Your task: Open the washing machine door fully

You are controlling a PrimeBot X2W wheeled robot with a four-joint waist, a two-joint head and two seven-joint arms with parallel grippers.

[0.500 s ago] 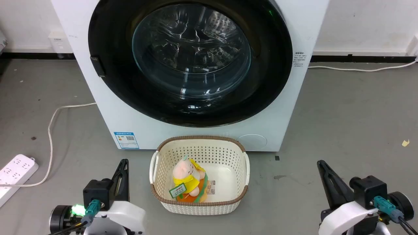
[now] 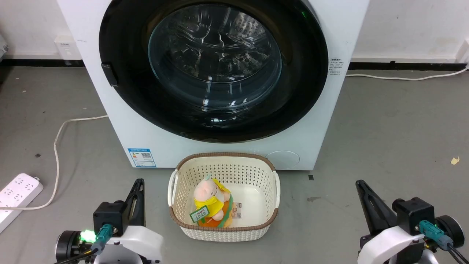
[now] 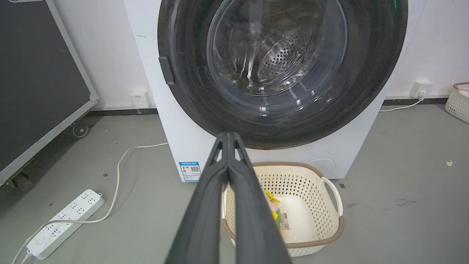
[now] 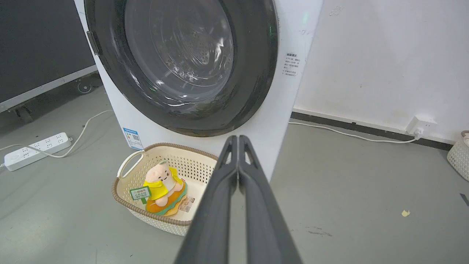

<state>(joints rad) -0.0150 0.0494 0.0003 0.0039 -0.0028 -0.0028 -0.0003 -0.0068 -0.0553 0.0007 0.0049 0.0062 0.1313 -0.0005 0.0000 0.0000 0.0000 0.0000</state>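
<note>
While the washing machine door [image 2: 212, 69] is shut, nothing is done | left tool [image 3: 228, 136], right tool [image 4: 238, 138]: pressed together | all opening left

The washing machine door [image 2: 212, 124] lost its upper rim at the head view's top edge. The power strip [image 2: 18, 189] ran off the lower left. The label sticker [image 2: 141, 157] bore print too small to read. In the left wrist view, the left gripper [image 3: 228, 135] hid most of the plush toy [image 3: 274, 205].
</note>
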